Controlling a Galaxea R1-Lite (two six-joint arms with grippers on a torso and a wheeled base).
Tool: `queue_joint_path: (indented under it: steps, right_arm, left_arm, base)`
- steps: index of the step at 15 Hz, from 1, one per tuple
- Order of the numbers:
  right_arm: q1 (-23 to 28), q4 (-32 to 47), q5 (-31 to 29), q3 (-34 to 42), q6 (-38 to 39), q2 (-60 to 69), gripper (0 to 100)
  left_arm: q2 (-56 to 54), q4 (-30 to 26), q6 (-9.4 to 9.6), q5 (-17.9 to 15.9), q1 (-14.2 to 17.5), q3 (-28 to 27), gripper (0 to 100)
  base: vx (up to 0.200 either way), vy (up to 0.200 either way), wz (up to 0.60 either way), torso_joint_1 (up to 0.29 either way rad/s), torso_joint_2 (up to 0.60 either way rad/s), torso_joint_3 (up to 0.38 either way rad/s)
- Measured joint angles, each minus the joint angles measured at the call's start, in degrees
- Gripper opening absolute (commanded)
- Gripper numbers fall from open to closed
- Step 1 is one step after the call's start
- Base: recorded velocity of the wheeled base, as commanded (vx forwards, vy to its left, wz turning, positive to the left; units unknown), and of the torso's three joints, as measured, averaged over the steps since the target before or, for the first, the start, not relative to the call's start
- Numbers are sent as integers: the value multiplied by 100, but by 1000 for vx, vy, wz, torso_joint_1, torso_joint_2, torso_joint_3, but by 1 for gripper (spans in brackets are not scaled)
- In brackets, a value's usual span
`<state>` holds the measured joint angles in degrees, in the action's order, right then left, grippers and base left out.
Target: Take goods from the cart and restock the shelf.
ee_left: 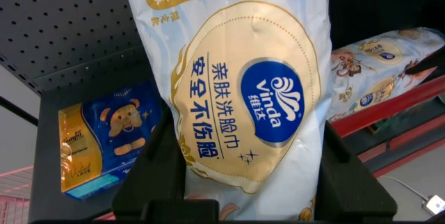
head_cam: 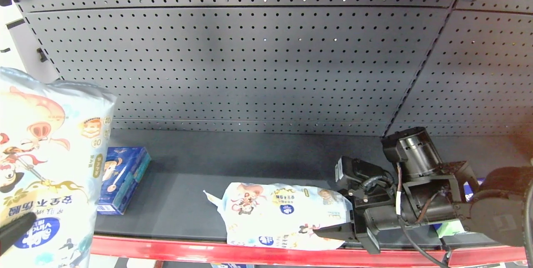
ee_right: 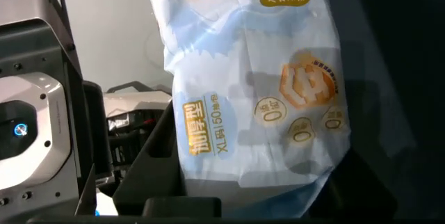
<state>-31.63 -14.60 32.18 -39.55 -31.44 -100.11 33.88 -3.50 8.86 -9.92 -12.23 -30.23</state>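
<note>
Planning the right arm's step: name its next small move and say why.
Probably slide the lying pack a little deeper onto the shelf before letting go: the right gripper is closed on its end, and its near side overlaps the red front edge.

You see on the tall pack [ee_left: 250, 99] a blue oval logo with white letters, and beside it two lines of blue Chinese characters on a golden round field. In the head view this print stands upside down. The lying pack [ee_right: 257, 113] carries a yellow size label with letters and a number, and an orange badge. The gold print on the blue box [ee_left: 104, 147] is too small to read
</note>
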Motion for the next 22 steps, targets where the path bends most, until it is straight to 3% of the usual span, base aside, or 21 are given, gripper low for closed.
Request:
queue_joint_path:
  steps: [14,15,22]
  right_arm:
    - [-102,43,-213,-74,229,-6,0]
    - [-102,44,-213,-102,243,-9,100]
    - [33,35,-205,71,255,317,100]
  left_arm:
    - [-11,-2,0,-11,0,17,0]
    - [-11,-2,2,-11,0,17,0]
    - [82,-9,17,-33,0,5,0]
  base:
    - [0,0,0,0,0,4]
    - [0,0,0,0,0,0]
    - [0,0,0,0,0,0]
